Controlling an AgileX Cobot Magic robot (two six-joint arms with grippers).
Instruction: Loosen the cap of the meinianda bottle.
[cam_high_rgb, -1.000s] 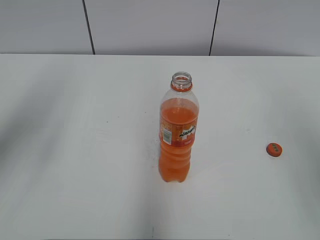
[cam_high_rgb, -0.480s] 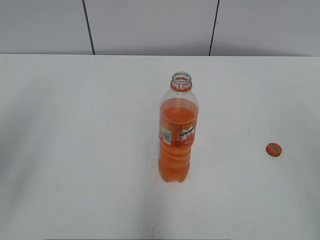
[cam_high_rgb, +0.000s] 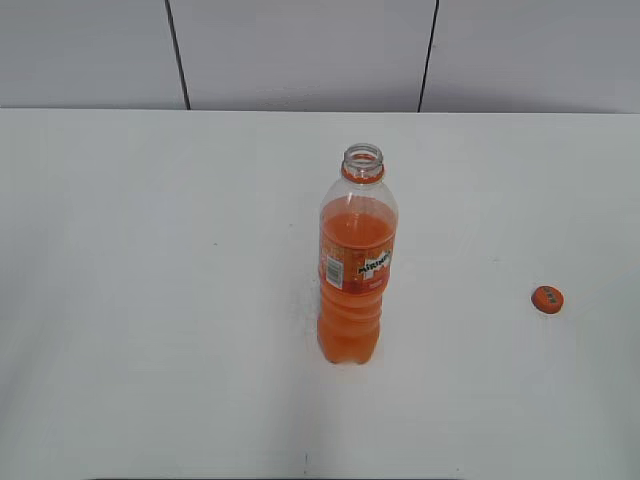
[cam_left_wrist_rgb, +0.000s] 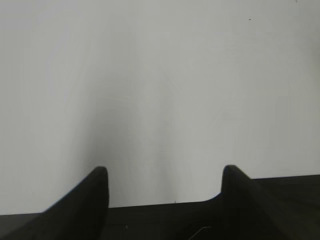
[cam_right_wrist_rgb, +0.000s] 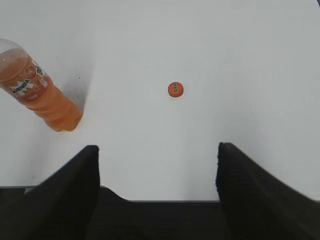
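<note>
The work surface was a plain white desk (cam_high_rgb: 150, 350) set against a pale panelled wall with two dark seams. On inspection I found the meinianda bottle (cam_high_rgb: 355, 270) standing upright near the middle of the desk, partly filled with orange drink, its neck bare and open above the orange ring. The cap (cam_high_rgb: 547, 298) lay flat on the desk well to the right of the bottle, apart from it and touching nothing else.

My right hand (cam_right_wrist_rgb: 157, 155) hung above the desk with its jaws spread wide and nothing between them; its camera showed the cap ahead and the bottle off to the left. My left hand (cam_left_wrist_rgb: 165, 172) was likewise open and empty, over bare desk, with neither task item in its view. Neither hand appeared in the exterior view.

In my judgement the loosening was complete, indeed exceeded: the cap was wholly off the bottle. I saw nothing outstanding beyond keeping both arms clear of the open bottle.
</note>
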